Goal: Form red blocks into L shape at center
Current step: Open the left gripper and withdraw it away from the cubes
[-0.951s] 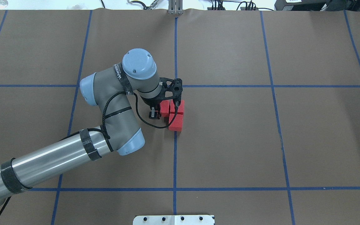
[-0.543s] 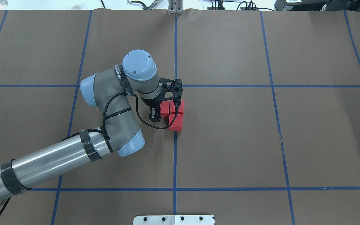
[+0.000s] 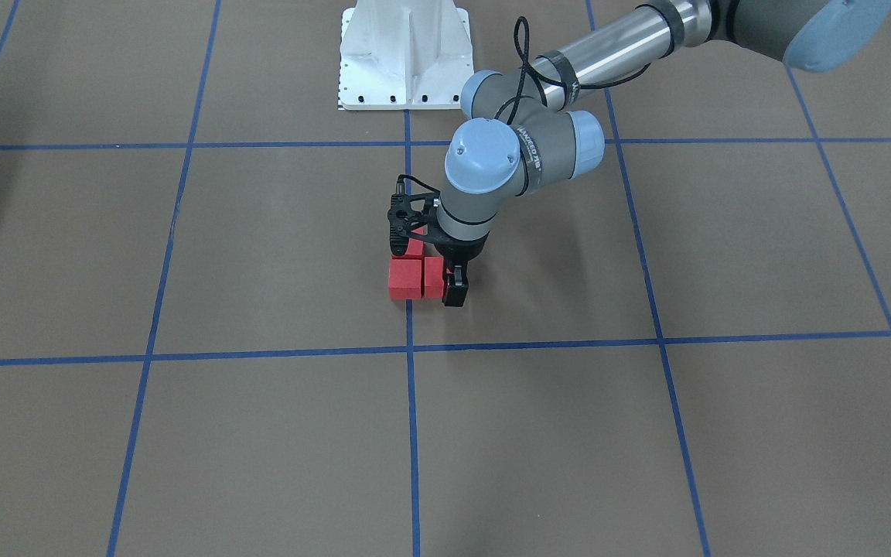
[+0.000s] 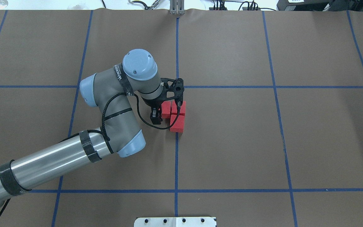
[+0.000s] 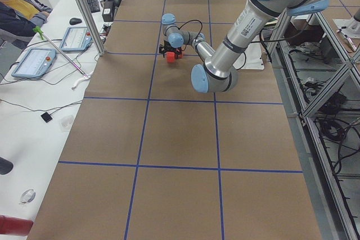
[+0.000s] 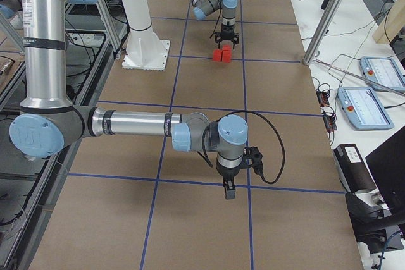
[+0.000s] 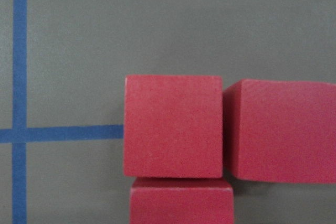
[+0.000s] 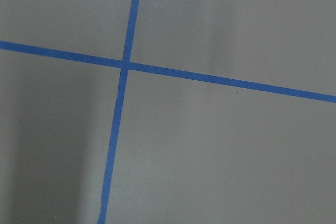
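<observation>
Three red blocks sit together on the center tape line (image 4: 176,157), just on the robot's side of a tape crossing. Two lie side by side (image 4: 166,109) (image 4: 181,107) and the third (image 4: 177,123) touches the right one, making an L. The left wrist view shows them close up (image 7: 173,132), edges almost touching. My left gripper (image 4: 157,114) hangs open just over the left block; one black finger (image 3: 455,292) shows beside it. My right gripper (image 6: 228,191) shows only in the exterior right view, over bare table far from the blocks; I cannot tell its state.
The white base plate (image 4: 175,221) lies at the table's near edge. A person (image 5: 14,9) sits at a side desk with tablets (image 5: 76,37). An aluminium post (image 6: 329,17) stands at the table's far side. Brown gridded surface surrounds the blocks.
The left gripper has opened wider. The three blocks have not moved.
</observation>
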Robot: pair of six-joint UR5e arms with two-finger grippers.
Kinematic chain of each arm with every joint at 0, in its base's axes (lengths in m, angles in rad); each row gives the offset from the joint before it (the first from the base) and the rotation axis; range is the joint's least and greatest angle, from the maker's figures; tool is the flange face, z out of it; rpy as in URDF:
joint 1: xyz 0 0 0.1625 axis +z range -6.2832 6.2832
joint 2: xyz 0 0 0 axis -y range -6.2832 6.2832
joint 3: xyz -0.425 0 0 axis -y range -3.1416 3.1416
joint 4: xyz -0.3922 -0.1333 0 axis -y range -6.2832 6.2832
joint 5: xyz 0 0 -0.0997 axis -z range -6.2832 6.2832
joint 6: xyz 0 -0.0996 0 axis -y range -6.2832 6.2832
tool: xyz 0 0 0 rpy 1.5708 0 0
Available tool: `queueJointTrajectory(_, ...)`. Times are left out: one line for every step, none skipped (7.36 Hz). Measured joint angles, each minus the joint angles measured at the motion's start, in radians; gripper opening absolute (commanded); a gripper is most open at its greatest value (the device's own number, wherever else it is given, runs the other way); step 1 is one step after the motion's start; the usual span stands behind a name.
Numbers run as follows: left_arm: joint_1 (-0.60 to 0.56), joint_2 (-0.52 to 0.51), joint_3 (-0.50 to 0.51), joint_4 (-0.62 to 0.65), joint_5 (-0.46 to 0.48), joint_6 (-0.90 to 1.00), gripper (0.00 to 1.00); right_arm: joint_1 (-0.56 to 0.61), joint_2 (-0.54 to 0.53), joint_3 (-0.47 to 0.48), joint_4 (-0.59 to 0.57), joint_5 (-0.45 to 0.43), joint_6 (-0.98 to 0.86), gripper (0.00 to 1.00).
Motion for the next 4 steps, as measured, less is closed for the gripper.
queueJointTrajectory(-0.01,0.0,-0.012,0.006,0.0,0.001,1.0,0.0,0.0,0.0,0.0,0.0,0.001,0.99)
queueJointTrajectory(-0.024,0.001,-0.034,0.024,-0.001,0.005,1.0,0.0,0.0,0.0,0.0,0.001,0.002,0.99)
queueJointTrajectory(-0.036,0.002,-0.068,0.056,-0.002,0.009,1.0,0.0,0.0,0.0,0.0,0.001,0.002,0.99)
queueJointTrajectory(-0.047,0.005,-0.103,0.09,-0.003,0.011,1.0,0.0,0.0,-0.001,0.0,0.0,0.003,0.99)
